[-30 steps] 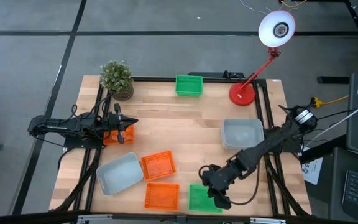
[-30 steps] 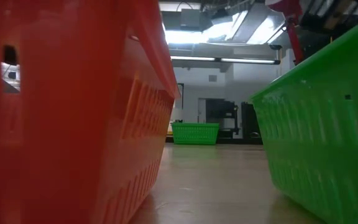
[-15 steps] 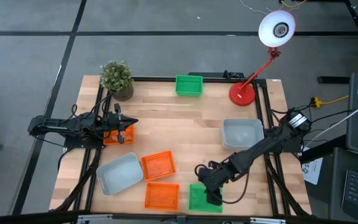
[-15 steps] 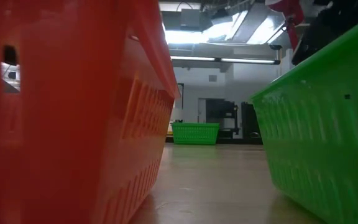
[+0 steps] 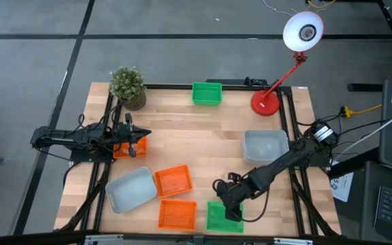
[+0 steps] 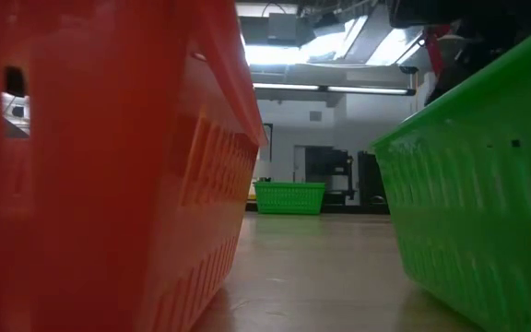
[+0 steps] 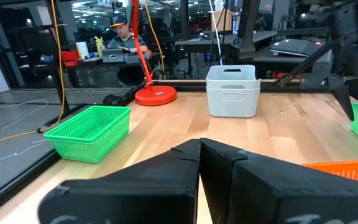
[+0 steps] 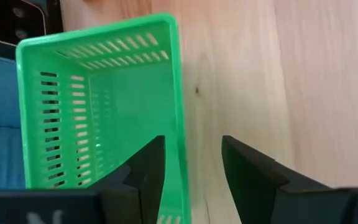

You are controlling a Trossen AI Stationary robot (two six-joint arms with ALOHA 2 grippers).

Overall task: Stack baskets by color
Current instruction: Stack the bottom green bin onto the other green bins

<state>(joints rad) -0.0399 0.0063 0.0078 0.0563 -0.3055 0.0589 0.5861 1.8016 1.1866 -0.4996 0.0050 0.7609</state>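
Green plastic is filling the left half of the right wrist view: the near green basket (image 8: 104, 99) is sitting at the front edge of the wooden table (image 5: 203, 136), and the right gripper (image 5: 231, 207) is hanging over it with its fingers (image 8: 148, 171) spread, one on each side of the basket's long wall, not yet closing on it. In the high view this basket (image 5: 218, 216) is lying just beside an orange basket (image 5: 177, 214), with another orange basket (image 5: 173, 180) a little farther in and a pale grey basket (image 5: 129, 189) touching that one's left side.

The left gripper (image 5: 136, 141) is resting at the table's left edge, above a third orange basket (image 5: 122, 151), its fingers (image 7: 166, 180) pressed together; nothing is showing between them.

A second grey basket (image 5: 265, 145) is standing near the right edge, and a far green basket (image 5: 207, 93) is sitting at the back edge. A potted plant (image 5: 128, 86) is occupying the back left corner and a red lamp (image 5: 266, 102) the back right.

In the low view, an orange basket wall (image 6: 100, 166) and the green basket wall (image 6: 477, 184) are crowding both sides, with the far green basket (image 6: 289, 197) showing between them. In the left wrist view a person (image 7: 124, 38) is sitting in the room beyond the table.
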